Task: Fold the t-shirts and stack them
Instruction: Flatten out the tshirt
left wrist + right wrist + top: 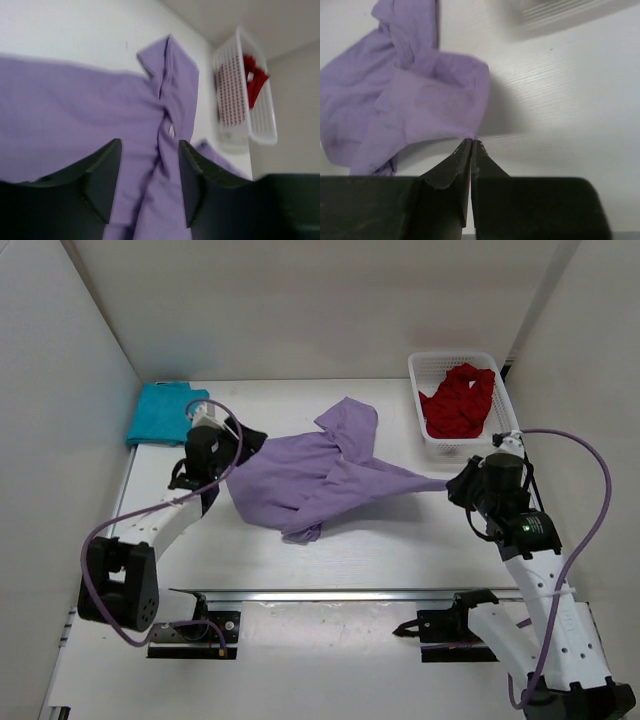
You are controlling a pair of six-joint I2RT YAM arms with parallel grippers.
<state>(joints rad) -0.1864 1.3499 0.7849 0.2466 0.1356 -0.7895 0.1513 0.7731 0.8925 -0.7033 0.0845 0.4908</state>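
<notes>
the right gripper (471, 144) has its two fingers pressed flat together, pinching a thin edge of the lavender t-shirt (320, 475) right at the tips; from that pinch the cloth runs as a narrow stretched strip toward the middle of the table (400, 540). the left gripper (150, 167) has its jaws standing apart with nothing clamped between them, and the purple cloth shows through the gap, lying below and beyond the fingers. in the top view this gripper sits at the left edge of the same shirt. the lavender shirt lies rumpled and partly spread across the centre of the table, one sleeve pointing toward the back wall and a bunched fold at its near edge. the teal t-shirt (160, 412) rests folded at the back left corner, apart from the purple one. the deep red t-shirt (458, 400) is crumpled inside the white mesh basket (415, 400) at the back right, just beyond the right arm.
</notes>
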